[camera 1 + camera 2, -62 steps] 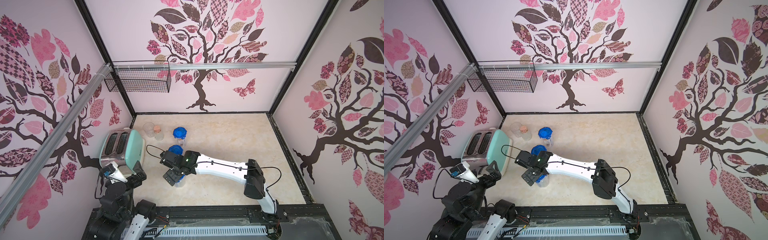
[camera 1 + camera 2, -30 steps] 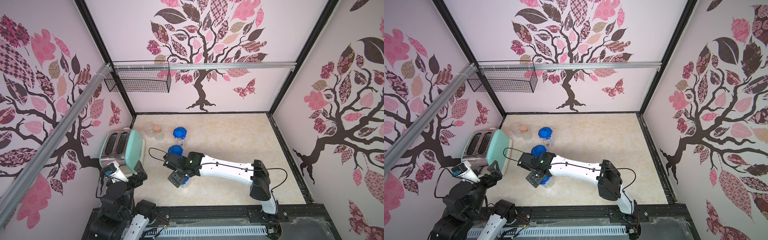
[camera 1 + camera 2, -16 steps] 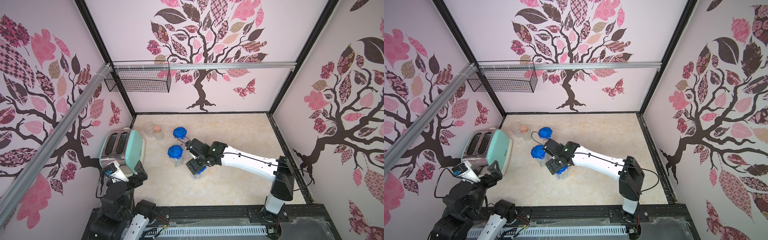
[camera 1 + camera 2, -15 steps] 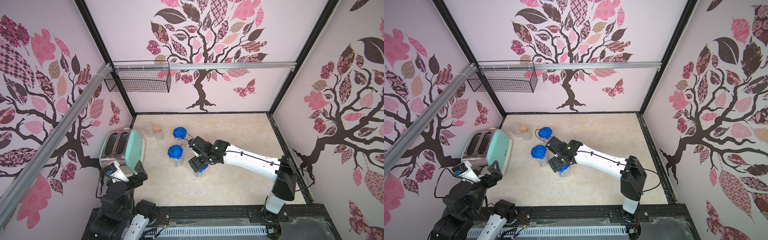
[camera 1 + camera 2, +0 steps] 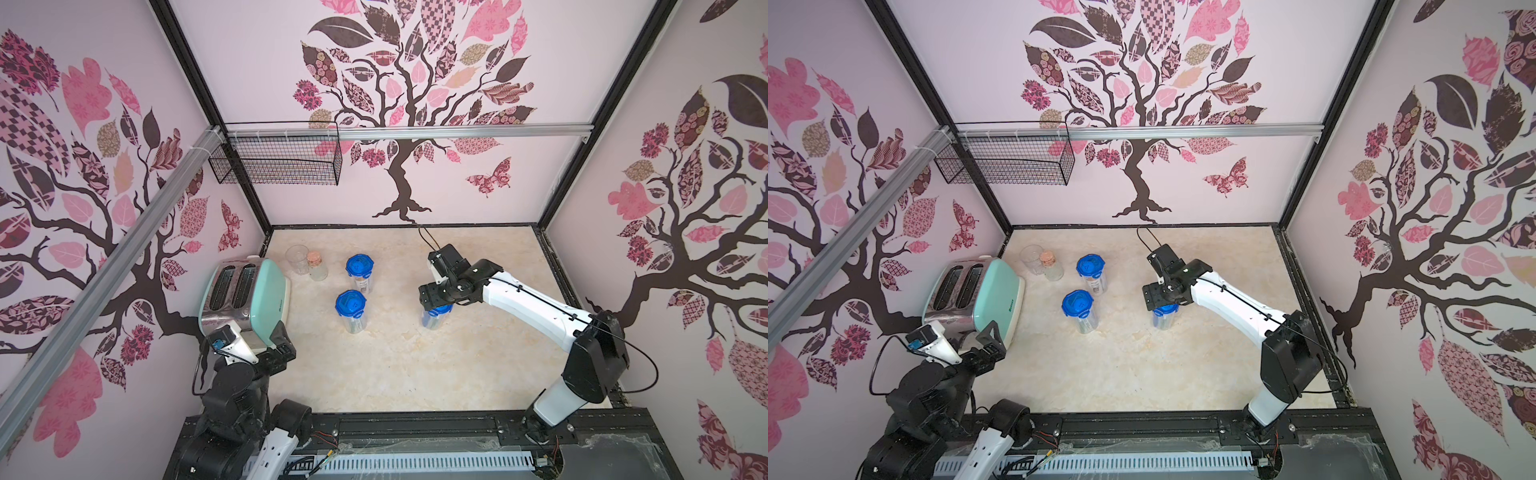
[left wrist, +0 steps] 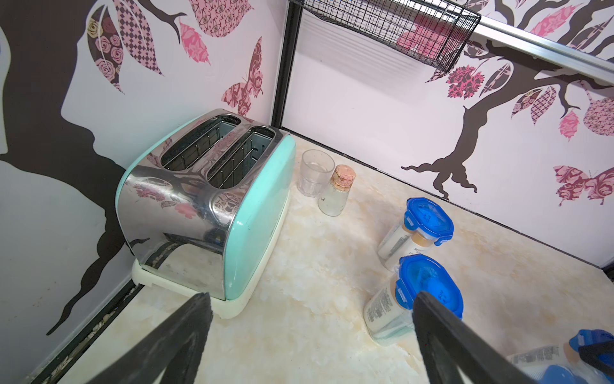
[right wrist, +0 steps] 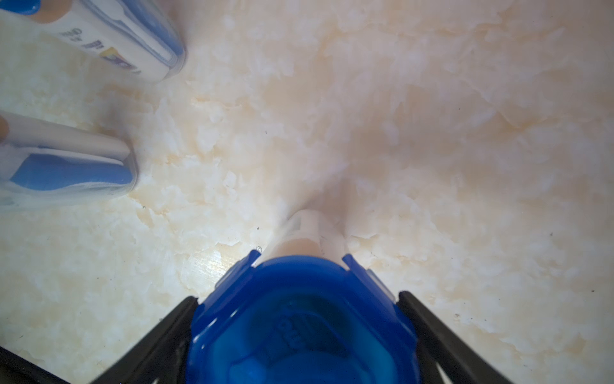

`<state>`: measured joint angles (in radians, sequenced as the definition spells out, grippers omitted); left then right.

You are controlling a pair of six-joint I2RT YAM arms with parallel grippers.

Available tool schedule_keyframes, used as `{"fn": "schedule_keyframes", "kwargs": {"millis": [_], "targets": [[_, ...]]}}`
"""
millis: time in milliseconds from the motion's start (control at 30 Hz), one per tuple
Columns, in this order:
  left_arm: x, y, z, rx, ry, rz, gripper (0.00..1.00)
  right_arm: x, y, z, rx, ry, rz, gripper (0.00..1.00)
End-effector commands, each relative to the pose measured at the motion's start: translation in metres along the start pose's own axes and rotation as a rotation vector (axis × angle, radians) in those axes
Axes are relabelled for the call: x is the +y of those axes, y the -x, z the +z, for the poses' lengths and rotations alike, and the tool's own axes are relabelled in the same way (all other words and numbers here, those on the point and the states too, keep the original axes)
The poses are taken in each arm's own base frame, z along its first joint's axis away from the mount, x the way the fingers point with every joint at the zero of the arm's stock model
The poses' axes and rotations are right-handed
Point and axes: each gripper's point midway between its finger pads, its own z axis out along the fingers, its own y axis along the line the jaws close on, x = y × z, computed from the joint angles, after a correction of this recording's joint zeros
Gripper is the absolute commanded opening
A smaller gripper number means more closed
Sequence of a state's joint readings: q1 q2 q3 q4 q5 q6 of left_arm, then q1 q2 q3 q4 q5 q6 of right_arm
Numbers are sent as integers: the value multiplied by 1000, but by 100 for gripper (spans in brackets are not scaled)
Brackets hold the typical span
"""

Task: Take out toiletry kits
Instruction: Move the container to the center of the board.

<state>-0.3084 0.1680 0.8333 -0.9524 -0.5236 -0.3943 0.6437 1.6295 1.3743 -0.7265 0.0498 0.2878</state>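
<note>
Bright, even, diffuse light is filling the scene in both top views, leaving only faint shadows on the tabletop [image 5: 374, 374]. Wide lenses are keeping straight edges straight even near the corners. The toaster [image 6: 172, 192] is mirroring the walls [image 6: 365, 99]. In the right wrist view, the blue lid [image 7: 299, 332] and toiletry kits [image 7: 66, 173] are blurring softly.

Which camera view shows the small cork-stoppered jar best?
The left wrist view: the cork-stoppered jar is near and sharp, beside the glass. Both top views show it small; the right wrist view misses it.
</note>
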Motion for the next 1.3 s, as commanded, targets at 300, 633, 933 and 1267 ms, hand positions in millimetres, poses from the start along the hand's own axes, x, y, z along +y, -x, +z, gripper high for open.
{"fn": "schedule_keyframes", "kwargs": {"millis": [300, 633, 933, 1267], "targets": [[-9, -2, 5, 14, -34, 17, 98, -30, 24, -9, -52, -26, 44, 91], [-13, -4, 7, 25, -49, 28, 98, -29, 17, 2, -6, -19, 29, 99], [-31, -7, 13, 83, -109, 76, 98, -23, 27, -14, -37, 13, 27, 100], [-150, 7, 20, 323, -558, 89, 88, -41, 62, -103, -351, -43, 94, 100]]}}
